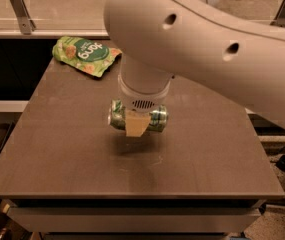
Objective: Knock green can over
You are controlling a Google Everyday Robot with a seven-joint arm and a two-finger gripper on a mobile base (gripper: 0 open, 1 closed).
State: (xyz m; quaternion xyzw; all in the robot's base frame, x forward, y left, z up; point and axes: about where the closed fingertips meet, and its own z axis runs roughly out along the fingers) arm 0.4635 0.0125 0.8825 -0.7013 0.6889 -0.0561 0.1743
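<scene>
Green can held sideways in the gripper
The gripper hangs over the middle of the surface, fingers clamped on the can, seemingly just above it. Let go here, the can could roll toward an edge, as nothing blocks it.

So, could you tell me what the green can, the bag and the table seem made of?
The green can, held sideways in the gripper above mid-table, looks like thin metal: glossy printed side, silvery end. The green bag at back left seems plastic film, crinkled and shiny. The table looks matte brown, laminate or stone; I cannot tell which.
</scene>
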